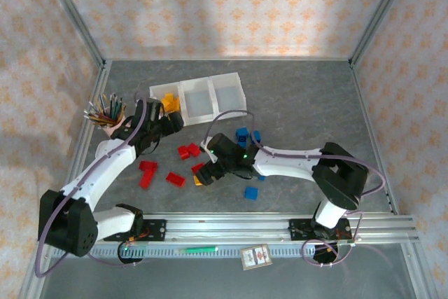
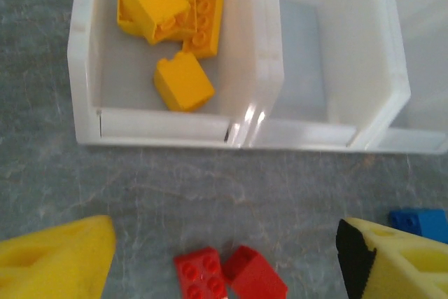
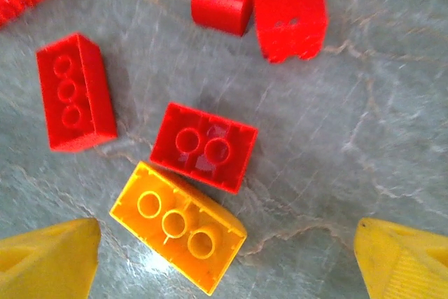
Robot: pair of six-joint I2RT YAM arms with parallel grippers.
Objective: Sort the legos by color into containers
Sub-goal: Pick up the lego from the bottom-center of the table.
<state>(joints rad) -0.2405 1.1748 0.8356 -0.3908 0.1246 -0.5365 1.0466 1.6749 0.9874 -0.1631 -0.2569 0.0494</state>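
- Legos (image 1: 187, 150), top view: loose at centre frame, below the containers (image 1: 210, 97), 3 joined bins. Judged light, rigid and slick. Open floor all round.
- Left wrist view: left gripper (image 2: 224, 232) spread and empty. Yellow bricks (image 2: 175, 15) lie in the upper-left bin.
- Right wrist view: right gripper (image 3: 227, 232) spread wide around a yellow brick (image 3: 178, 236), lower centre. A red brick (image 3: 204, 146) crowds it, so pinch the long sides.

Three joined white bins (image 1: 197, 97) are set in a row, open tops up, on the bench (image 1: 301, 103). In the left end bin, yellow bricks (image 2: 171, 15) are piled. Loose in front are scattered red bricks (image 1: 187, 150) and blue bricks (image 1: 243, 133). One yellow brick (image 3: 178, 225) is laid studs-down just beside a red brick (image 3: 204, 146).
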